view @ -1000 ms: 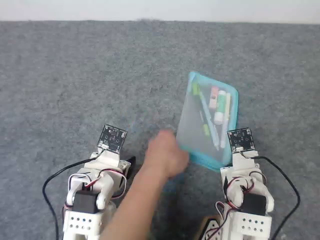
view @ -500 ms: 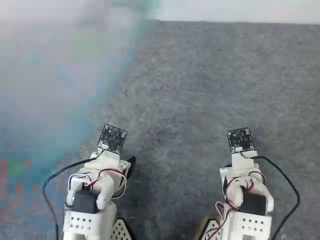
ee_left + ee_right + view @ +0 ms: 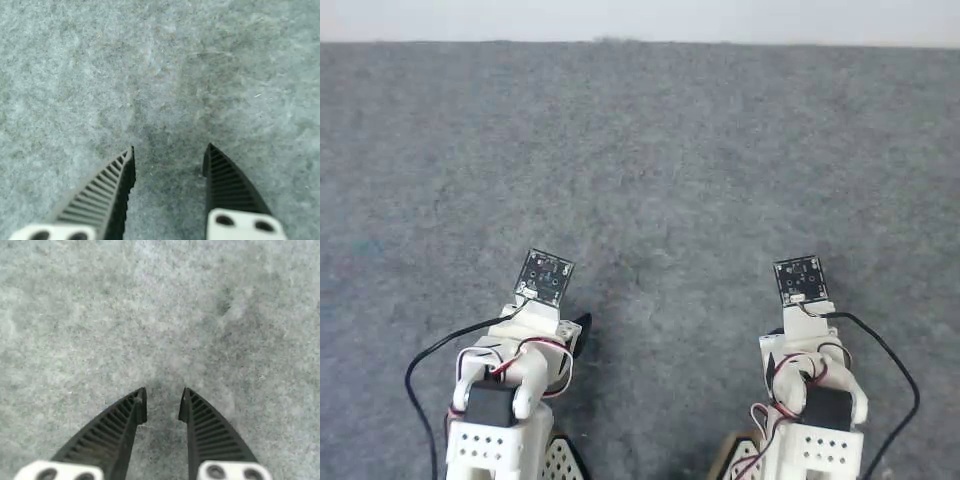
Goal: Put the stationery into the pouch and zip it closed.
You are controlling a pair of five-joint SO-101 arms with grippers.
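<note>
Two arms sit at the near edge of the grey surface [image 3: 640,150]. On the left arm [image 3: 515,385] the jaws are spread wide; on the right arm [image 3: 810,390] slightly apart. Both are empty. Can't tell where the pouch and stationery are. No step in hand; the next move needs them located first.

In the wrist views the left gripper [image 3: 170,147] and the right gripper [image 3: 164,389], both with fingertips apart, are cut off at the finger roots by the picture's edge. From above, the left arm [image 3: 510,400] covers its gripper except for one dark finger [image 3: 580,328]. The edge cuts off this arm's base and that of the right arm [image 3: 812,400]. It also cuts a perforated plate [image 3: 563,462] just beside the left arm and, farther from it, a brown piece [image 3: 734,455] that cannot be identified.
</note>
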